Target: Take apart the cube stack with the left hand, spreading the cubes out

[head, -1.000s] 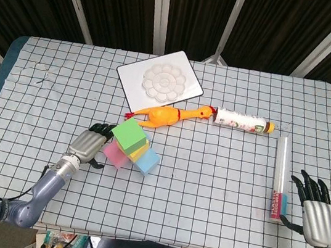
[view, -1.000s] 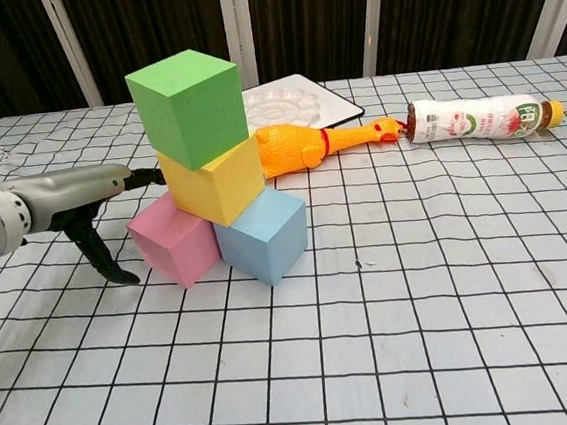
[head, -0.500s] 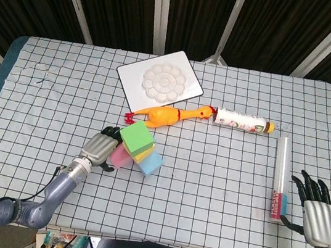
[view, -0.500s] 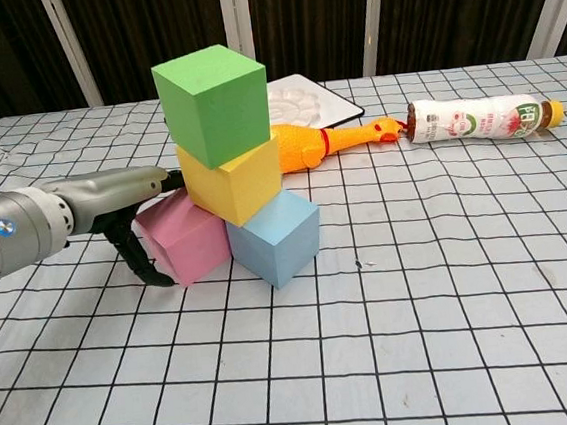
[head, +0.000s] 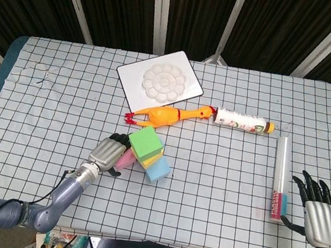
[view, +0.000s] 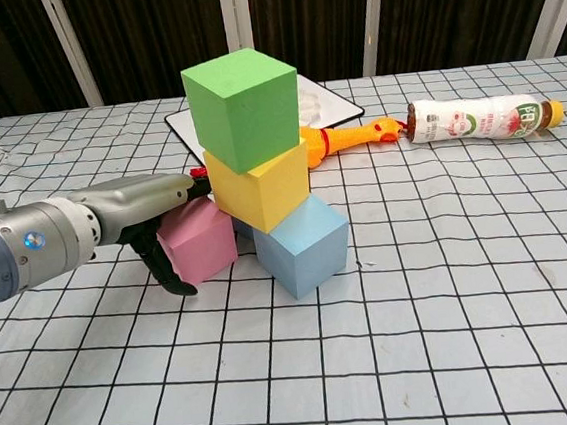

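Left hand [view: 153, 210] gripping pink cube [view: 198, 243], beside blue cube [view: 303, 248] under yellow cube [view: 259, 184] and green cube [view: 243, 109], right hand [head: 316, 209] spread, well apart

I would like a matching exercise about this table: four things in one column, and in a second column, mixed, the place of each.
Things:
1. green cube
2. pink cube
3. rubber chicken
4. left hand

Places:
A. beside the bottle's base end
B. top of the stack
C. against the pink cube
D. on the table, next to the blue cube

Pairs: 1-B, 2-D, 3-A, 4-C
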